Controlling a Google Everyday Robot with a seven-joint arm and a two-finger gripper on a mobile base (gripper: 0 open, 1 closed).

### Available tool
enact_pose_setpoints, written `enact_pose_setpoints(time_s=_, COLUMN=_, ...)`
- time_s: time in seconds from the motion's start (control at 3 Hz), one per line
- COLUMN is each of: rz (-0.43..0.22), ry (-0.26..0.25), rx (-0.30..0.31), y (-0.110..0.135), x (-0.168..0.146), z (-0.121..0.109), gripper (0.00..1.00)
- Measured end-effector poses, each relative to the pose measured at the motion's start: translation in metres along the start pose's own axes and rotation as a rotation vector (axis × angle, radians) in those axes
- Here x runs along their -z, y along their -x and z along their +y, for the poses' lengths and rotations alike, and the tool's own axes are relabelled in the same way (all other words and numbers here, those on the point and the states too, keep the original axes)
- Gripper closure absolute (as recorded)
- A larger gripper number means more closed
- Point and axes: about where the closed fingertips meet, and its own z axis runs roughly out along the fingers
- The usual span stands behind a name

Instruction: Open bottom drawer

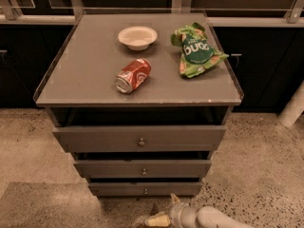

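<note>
The grey cabinet has three drawers, all closed. The bottom drawer (118,189) has the slimmest front, with a tiny round knob (146,191) at its centre. My gripper (164,209) is at the lower edge of the view, just below and slightly right of that knob, close to the floor. Its two tan fingers are spread apart and hold nothing. One fingertip (174,198) points up toward the drawer front without touching it. The white arm (213,218) comes in from the lower right.
On the cabinet top (85,75) lie a white bowl (137,37), a red soda can (133,75) on its side and a green chip bag (195,51). The middle drawer (104,167) and top drawer (95,137) sit above. Speckled floor surrounds the cabinet, and a white post (292,109) stands at right.
</note>
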Motion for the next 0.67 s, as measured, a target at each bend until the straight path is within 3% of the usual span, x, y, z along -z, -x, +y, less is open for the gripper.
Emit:
enact_pose_setpoints(time_s=0.33, rz=-0.003, ry=0.035, rx=0.055, y=0.006, x=-0.008, z=-0.033, gripper=0.0)
enact_pose_setpoints(time_s=0.67, rz=0.034, ry=0.026, rx=0.087, y=0.015, x=-0.021, z=-0.065, gripper=0.0)
